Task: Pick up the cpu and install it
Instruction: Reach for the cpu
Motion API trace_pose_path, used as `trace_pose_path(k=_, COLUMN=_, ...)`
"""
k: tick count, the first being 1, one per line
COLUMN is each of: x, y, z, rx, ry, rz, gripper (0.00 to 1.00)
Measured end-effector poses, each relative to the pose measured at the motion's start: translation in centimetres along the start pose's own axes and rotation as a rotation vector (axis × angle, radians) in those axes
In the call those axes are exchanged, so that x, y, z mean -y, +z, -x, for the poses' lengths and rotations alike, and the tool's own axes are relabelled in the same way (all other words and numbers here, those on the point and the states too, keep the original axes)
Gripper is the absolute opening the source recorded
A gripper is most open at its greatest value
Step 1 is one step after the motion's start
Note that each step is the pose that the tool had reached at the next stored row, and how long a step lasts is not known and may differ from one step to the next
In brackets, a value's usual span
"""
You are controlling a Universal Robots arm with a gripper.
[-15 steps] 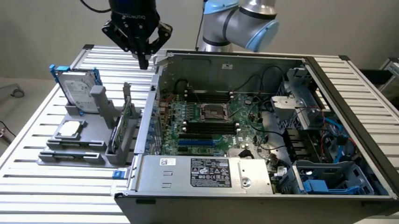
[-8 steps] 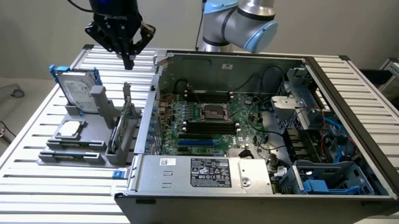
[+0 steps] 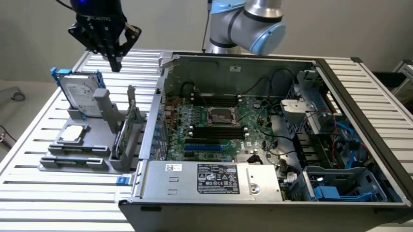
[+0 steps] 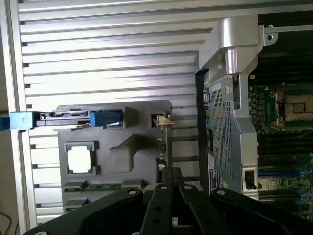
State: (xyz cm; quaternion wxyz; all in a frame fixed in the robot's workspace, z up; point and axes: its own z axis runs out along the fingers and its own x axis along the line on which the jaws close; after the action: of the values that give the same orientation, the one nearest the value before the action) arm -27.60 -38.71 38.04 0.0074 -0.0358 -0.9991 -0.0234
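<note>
Exterior view
Gripper (image 3: 116,66): upper left of the frame, hanging over the slatted table (image 3: 38,193); its black fingers are pressed together to one tip, and the frame's top edge cuts off its body.
Cpu (image 3: 73,134): at the exterior view's left, lying flat in a recess of the grey fixture (image 3: 84,159), pale top plate up, well below the gripper and apart from it.
Hard drive (image 3: 81,92): stands upright at the back of the fixture in a blue frame, between the gripper and the cpu in the picture.
Green board (image 3: 132,126): stands on edge in the fixture's right side; its details are too small to read.
Socket (image 3: 221,116): dark, metal-framed, mid-frame on the board inside the open computer case (image 3: 361,92).
Arm (image 3: 248,24): top centre, its lower part hidden behind the case wall.
Case: the lower right corner runs out of the frame.

Wrist view
Gripper (image 4: 172,172): fingers meet, tips closed together; the frame edge cuts off the linkage.
Cpu (image 4: 79,159): a bright square in the fixture's (image 4: 115,156) recess, glare washing out its surface, apart from the fingertips.
Hard drive (image 4: 66,116): seen edge-on, only its thin rim and blue ends showing.
Socket (image 4: 293,107): inside the case, partly cut by the frame edge.
</note>
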Motion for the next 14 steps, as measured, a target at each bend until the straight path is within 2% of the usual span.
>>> trace_pose_path(k=14, x=-0.29, y=0.93, z=-6.4, rx=-0.006, ry=0.0, rz=-0.0005, gripper=0.11)
